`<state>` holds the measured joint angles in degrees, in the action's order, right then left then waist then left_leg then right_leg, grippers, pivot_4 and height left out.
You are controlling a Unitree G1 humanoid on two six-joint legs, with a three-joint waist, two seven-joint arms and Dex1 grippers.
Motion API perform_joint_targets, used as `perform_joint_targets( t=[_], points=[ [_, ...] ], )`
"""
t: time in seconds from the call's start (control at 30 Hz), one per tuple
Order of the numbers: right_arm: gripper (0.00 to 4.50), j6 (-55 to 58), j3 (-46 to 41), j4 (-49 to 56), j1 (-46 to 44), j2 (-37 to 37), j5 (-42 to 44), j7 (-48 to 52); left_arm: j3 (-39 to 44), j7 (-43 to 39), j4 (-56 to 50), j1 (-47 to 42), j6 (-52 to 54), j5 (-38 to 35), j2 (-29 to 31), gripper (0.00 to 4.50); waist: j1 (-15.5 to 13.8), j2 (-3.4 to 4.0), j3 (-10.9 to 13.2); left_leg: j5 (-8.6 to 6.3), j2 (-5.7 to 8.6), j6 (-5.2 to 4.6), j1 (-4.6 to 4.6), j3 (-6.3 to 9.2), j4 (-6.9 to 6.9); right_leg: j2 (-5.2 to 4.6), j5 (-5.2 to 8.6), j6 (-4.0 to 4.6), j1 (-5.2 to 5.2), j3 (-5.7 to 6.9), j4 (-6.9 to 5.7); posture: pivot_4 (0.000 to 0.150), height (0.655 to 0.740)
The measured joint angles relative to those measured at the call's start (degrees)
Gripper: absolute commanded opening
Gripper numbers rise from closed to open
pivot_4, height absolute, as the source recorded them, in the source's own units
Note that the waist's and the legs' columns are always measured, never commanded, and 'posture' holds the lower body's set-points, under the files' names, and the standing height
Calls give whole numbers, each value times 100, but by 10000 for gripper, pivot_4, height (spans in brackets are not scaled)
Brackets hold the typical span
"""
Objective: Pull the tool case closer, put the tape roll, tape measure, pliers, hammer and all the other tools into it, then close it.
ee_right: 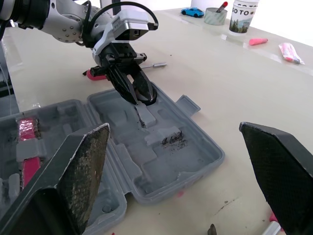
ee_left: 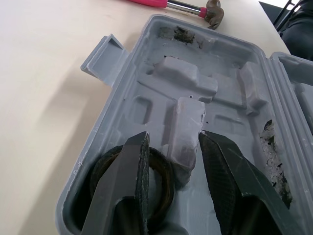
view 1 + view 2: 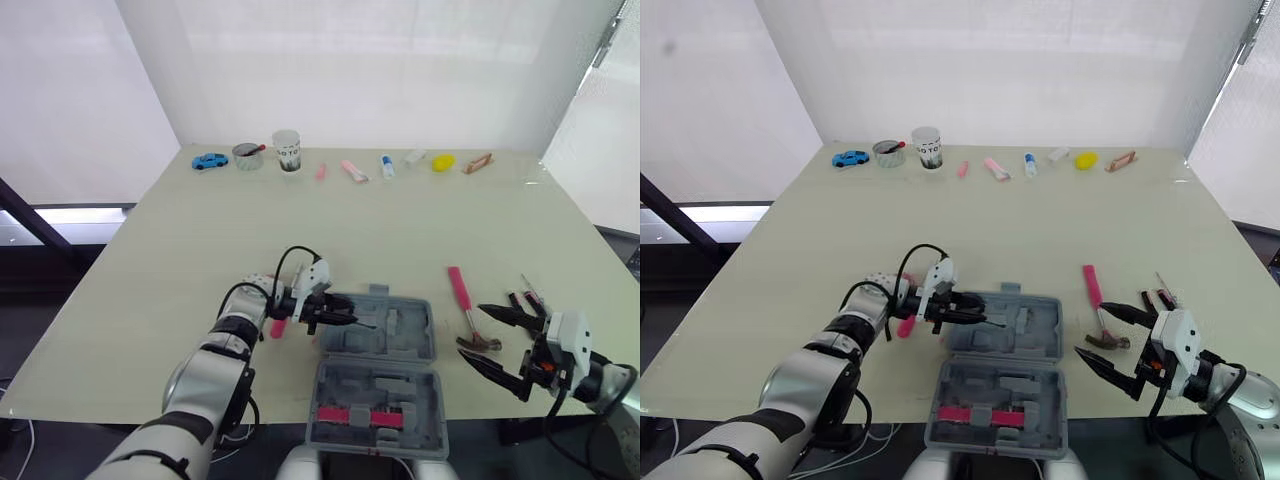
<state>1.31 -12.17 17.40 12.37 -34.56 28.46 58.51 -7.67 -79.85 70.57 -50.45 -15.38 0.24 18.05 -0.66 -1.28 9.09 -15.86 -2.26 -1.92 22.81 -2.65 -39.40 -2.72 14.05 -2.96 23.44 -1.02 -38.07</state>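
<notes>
Left gripper [image 2: 171,142] jaws apart, fingers lowered into the left corner of the tool case's [image 3: 426,335] far half. Tape roll [image 2: 163,172] lies in that corner pocket, one finger over it, not clamped. Right gripper [image 3: 472,331] jaws wide apart, hovering just right of the case beside the hammer [image 3: 461,298]. Pink-handled screwdriver [image 3: 278,326] lies just left of the case.

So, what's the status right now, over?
Left gripper open over tool case, tape roll inside beneath it. Right gripper open beside hammer, not yet packed. Nothing between them.
</notes>
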Motion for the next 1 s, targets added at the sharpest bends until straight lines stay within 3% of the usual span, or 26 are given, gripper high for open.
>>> perform_joint_targets(
  t=[0.33,0.57,0.77,0.87,1.0],
  points=[
    [45000,99,54,12,-48,13,346,215,347,-727,-559,172,248,-401,126,17124,-1,-1,1,0,0,0,9,3,0,0,0,0,2,3,4,1500,7400],
    [45000,171,40,-11,-72,66,294,-2,871,-791,-2450,830,1127,-1207,630,17124,13,0,1,0,-3,0,7,7,1,-1,0,0,2,0,5,1500,7400],
    [45000,136,-191,-343,-181,179,147,-434,1482,-74,-4298,2159,2029,-1826,1274,17124,92,1,1,0,-8,0,3,28,3,-4,0,1,4,-4,1,1500,7400],
    [45000,98,-366,-503,-131,173,131,-545,1828,385,-4908,2761,2375,-2028,1500,25181,88,1,1,0,-9,1,1,26,4,-8,0,0,3,-3,2,1500,7400],
    [45000,78,-676,-675,155,207,83,-777,2365,1053,-5579,3771,2548,-2144,1750,43682,102,2,1,0,-10,1,-2,23,10,-12,1,1,3,-4,4,1500,7400]
  ],
)
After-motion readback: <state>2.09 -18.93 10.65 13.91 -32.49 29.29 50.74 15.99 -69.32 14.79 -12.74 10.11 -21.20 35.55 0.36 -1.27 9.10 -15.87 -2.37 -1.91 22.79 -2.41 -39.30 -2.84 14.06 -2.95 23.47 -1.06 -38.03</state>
